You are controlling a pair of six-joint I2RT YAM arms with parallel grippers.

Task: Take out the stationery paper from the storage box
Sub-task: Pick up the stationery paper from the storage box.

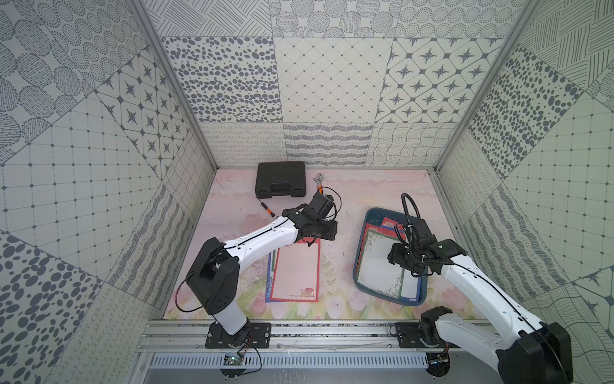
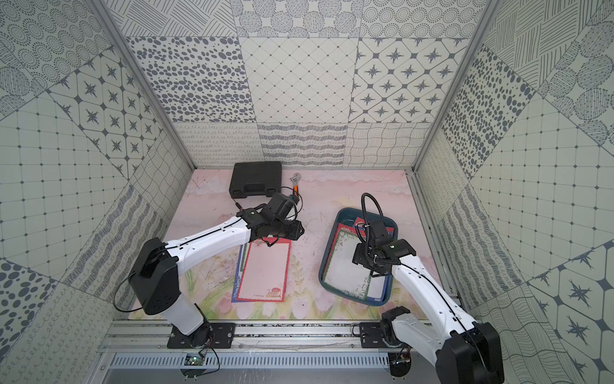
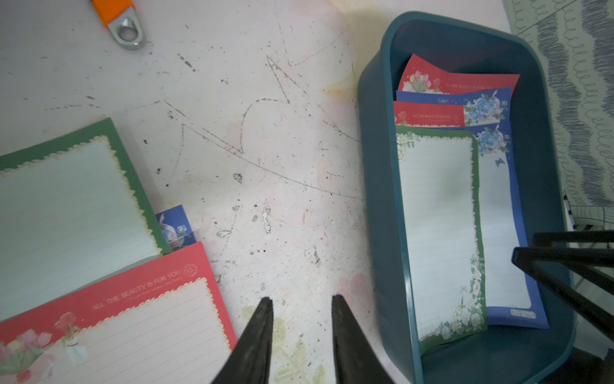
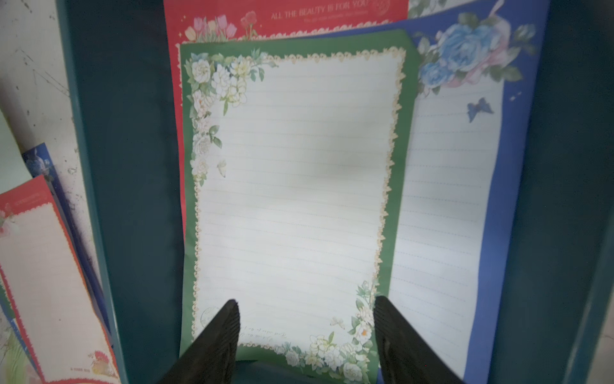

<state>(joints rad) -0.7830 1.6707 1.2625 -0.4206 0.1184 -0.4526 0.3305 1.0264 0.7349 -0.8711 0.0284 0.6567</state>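
Hovering: right claw (image 4: 305,301) open over green-bordered stationery paper (image 4: 292,183) inside storage box (image 4: 126,166), seemingly lined up to pinch its edge | left claw (image 3: 301,297) open, empty, beside the box | loose sheets (image 1: 295,269) outside it on worktop (image 3: 282,166)

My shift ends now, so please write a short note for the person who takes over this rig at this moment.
Left gripper: open, empty, above the table between pile and storage box.
Right gripper: open, empty, over the green-bordered sheet inside the box.
Done: a pile of sheets lies on the table, a red-bordered one on top.
Left: the green-bordered sheet, plus blue sheets and red sheets under it.
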